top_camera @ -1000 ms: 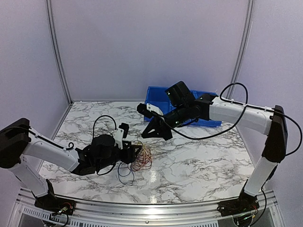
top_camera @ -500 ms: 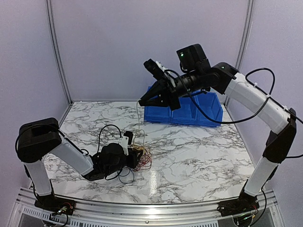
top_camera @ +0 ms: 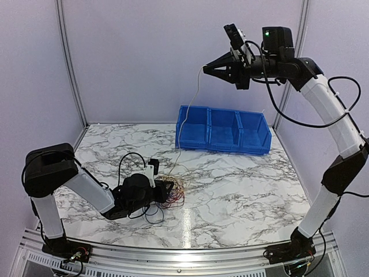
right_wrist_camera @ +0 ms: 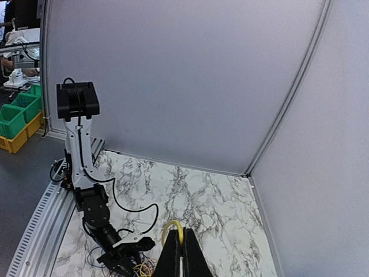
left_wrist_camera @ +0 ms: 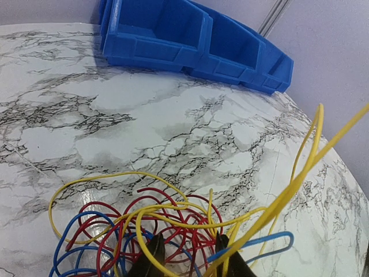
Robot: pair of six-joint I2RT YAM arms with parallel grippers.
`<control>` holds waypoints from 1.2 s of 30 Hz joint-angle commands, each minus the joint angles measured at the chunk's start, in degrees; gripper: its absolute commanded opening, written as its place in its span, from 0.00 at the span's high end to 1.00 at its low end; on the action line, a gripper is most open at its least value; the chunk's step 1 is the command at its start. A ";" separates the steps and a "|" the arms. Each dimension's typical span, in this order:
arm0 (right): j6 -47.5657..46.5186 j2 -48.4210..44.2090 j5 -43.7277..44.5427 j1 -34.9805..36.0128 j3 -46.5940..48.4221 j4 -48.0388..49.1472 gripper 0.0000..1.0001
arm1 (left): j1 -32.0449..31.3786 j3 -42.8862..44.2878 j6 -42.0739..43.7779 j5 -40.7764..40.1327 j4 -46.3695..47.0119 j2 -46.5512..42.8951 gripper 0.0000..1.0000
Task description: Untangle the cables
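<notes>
- From the top view, we judge the task barely begun. The cables (top_camera: pixel 173 192) lie in one knot of red, yellow and blue loops on the bench (top_camera: pixel 248 190), near the left arm's fingers.
- The right pincer (top_camera: pixel 206 68) is raised high with its fingers together on a yellow cable (top_camera: pixel 193 97). That cable hangs from it down into the knot, so its lower end is not yet free.
- The left pincer (top_camera: pixel 166 193) sits low at the heap. We see no cable lying apart on its own.
- Also in the top view, the marble-patterned bench carries a blue bin (top_camera: pixel 225 142) at its far edge. Pale panel walls (top_camera: pixel 144 57) close three sides.
- In the left wrist view, the left pincer (left_wrist_camera: pixel 191 262) shows two dark fingers (left_wrist_camera: pixel 153 259) partly apart with strands between them. We cannot tell whether they bite.
- The cables (left_wrist_camera: pixel 155 225) curl just ahead of those fingers, and a yellow cable (left_wrist_camera: pixel 300 180) runs up and out to the right. The blue bin (left_wrist_camera: pixel 173 49) stands well beyond.
- In the right wrist view, the right pincer (right_wrist_camera: pixel 179 242) is pressed shut on a loop of the yellow cable (right_wrist_camera: pixel 172 228).
- Far below it the knot (right_wrist_camera: pixel 141 267) lies by the left arm (right_wrist_camera: pixel 86 173) on the bench (right_wrist_camera: pixel 219 208).
- Green crates (right_wrist_camera: pixel 20 107) stand outside the enclosure, to the left in this view.
- What is left, as we judge it, is drawing this cable clear and then separating every other one.
</notes>
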 commanded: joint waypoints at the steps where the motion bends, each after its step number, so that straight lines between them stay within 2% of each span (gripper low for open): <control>1: 3.25 -2.54 -1.09 -3.99 1.94 4.27 1.00 | 0.23 -1.58 -1.72 -1.10 1.23 -1.63 0.69; 4: 4.84 -4.48 1.03 -6.08 -1.03 5.99 1.00 | 0.23 -2.79 -1.04 -1.37 1.18 -4.28 0.73; 7: 4.56 -7.95 2.59 -7.59 -9.08 7.06 1.00 | 0.23 -4.33 0.65 -1.92 1.27 -8.45 0.77; 10: 3.55 -14.34 3.85 -10.35 -22.25 8.27 1.00 | 0.23 -5.90 2.20 -1.80 1.18 -12.65 0.84; 13: 3.56 -20.72 1.90 -16.97 -38.72 10.86 1.00 | 0.23 -7.44 3.35 -2.41 1.23 -15.89 0.88; 19: -5.08 -29.93 7.23 -26.00 -59.19 8.60 1.00 | 0.23 -6.90 6.35 -1.62 0.47 -16.75 0.93; 24: -13.77 -30.98 16.12 -30.50 -69.32 9.01 0.99 | 0.23 -5.78 6.08 -0.49 -0.05 -15.96 0.95; 25: -16.10 -30.21 18.08 -30.56 -70.54 9.11 0.82 | 0.23 -5.66 5.87 -0.16 -0.14 -15.82 0.95; 26: -20.06 -29.24 19.88 -30.31 -71.33 8.39 0.55 | 0.23 -5.53 5.85 0.32 -0.22 -15.53 0.95; 27: -22.60 -28.21 21.14 -29.55 -71.45 6.60 0.36 | 0.23 -5.38 5.71 0.76 -0.43 -15.22 0.95; 28: -24.02 -27.45 22.46 -27.86 -71.56 5.96 0.23 | 0.23 -5.33 5.63 1.12 -0.55 -15.04 0.95; 29: -24.51 -26.90 24.66 -25.55 -71.91 6.12 0.17 | 0.23 -5.28 5.47 1.35 -0.66 -14.81 0.95; 30: -24.76 -26.75 27.05 -22.46 -72.33 6.67 0.15 | 0.23 -5.27 5.23 1.56 -0.75 -14.68 0.95; 33: -23.68 -25.56 31.44 -14.38 -73.24 10.56 0.14 | 0.23 -5.28 4.90 1.89 -0.93 -14.47 0.95; 36: -21.92 -20.96 31.75 -9.78 -71.41 13.06 0.14 | 0.23 -5.36 4.58 1.89 -1.30 -14.76 0.95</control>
